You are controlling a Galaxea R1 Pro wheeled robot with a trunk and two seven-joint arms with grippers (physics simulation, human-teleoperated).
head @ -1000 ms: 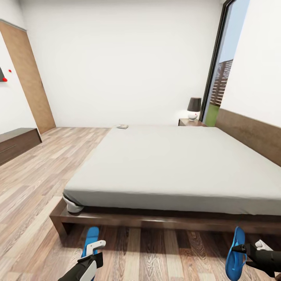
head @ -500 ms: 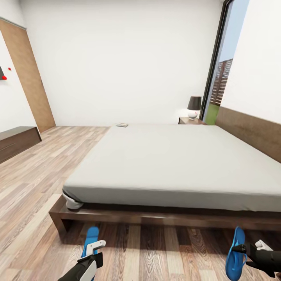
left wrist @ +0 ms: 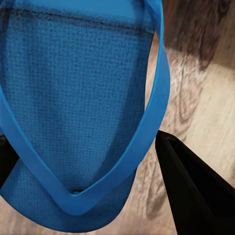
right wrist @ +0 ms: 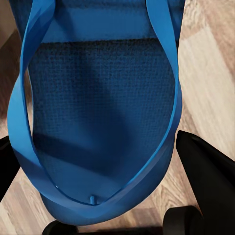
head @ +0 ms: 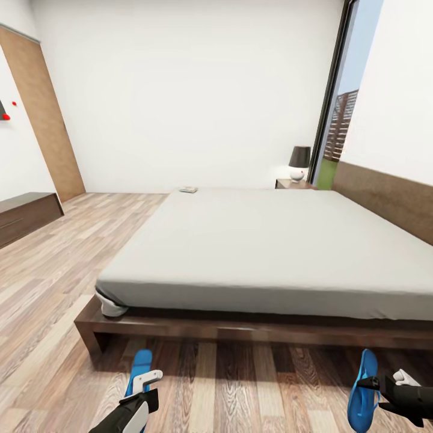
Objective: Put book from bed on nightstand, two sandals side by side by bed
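Left hand [head: 143, 385] gripping blue sandal [head: 139, 367], right hand [head: 377, 385] gripping other sandal [head: 362, 391] — book [head: 189, 190] lettering unreadable

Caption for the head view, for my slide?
Each gripper, left and right, holds a blue sandal before the bed.

no legible text anywhere, book [head: 189, 190] on the bed's far corner too small to read
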